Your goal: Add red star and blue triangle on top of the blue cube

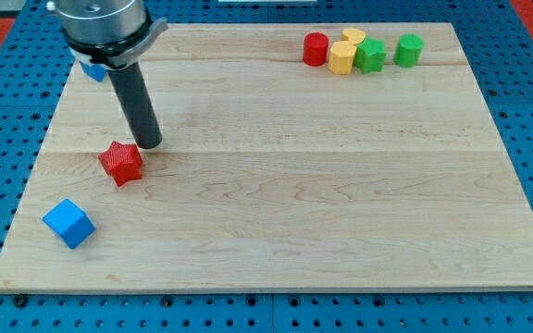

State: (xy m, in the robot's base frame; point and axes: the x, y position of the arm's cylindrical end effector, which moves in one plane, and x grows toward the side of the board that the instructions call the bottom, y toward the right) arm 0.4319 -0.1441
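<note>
1. Sitting near the board's lower-left corner, your blue cube has a little bare wood between it and the left and bottom edges.
2. Up and to the view's right of it lies the red star, clearly apart from the cube, with matte ridged faces.
3. My tip rests just beside the star's upper-right point; you cannot tell from this view whether they touch. The rod is plain, dark and round, with no pincer to open or close.
4. You see only a corner of the blue triangle, near the top-left edge, mostly hidden behind the arm.
5. Your widest open room is the pale grained wooden board across its centre and right.
6. Clustered at the top right are a red cylinder, two yellow blocks, a green star and a green cylinder.
</note>
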